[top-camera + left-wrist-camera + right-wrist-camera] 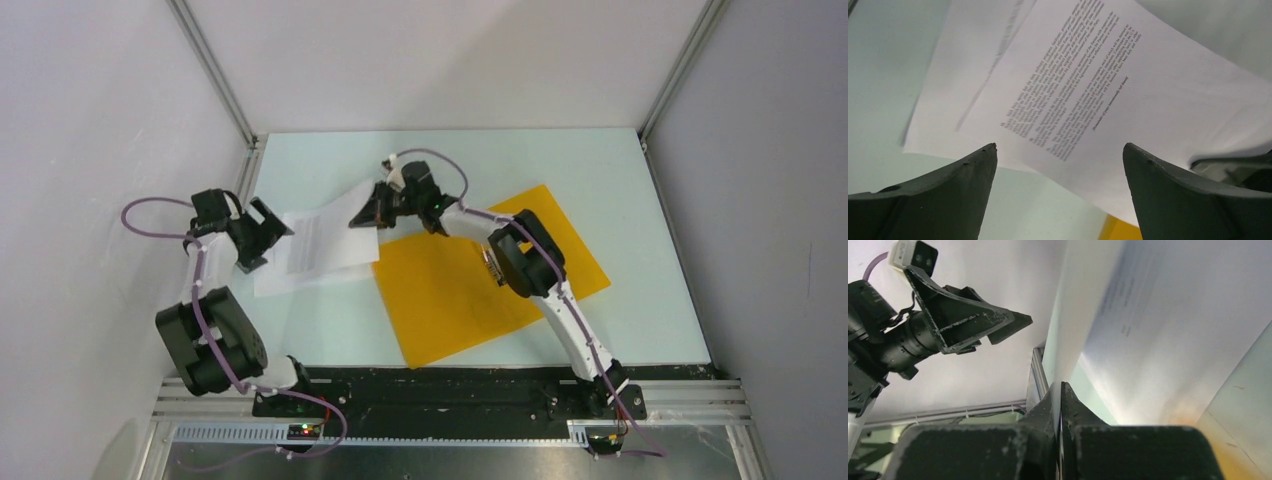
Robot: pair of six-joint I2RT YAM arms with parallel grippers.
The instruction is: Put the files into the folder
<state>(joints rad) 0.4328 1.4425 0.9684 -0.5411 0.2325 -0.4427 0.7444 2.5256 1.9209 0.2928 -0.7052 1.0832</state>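
You have soft, even overhead light in the top view: the table looks pale and flat, and shadows around the files are faint. On your left wrist, the print is sharp at centre, while the left sheet edges smear. On your right wrist, the paper is washed out and unfocused, the right gripper a dark silhouette.

High rear overview; two wrist close-ups, both on the files
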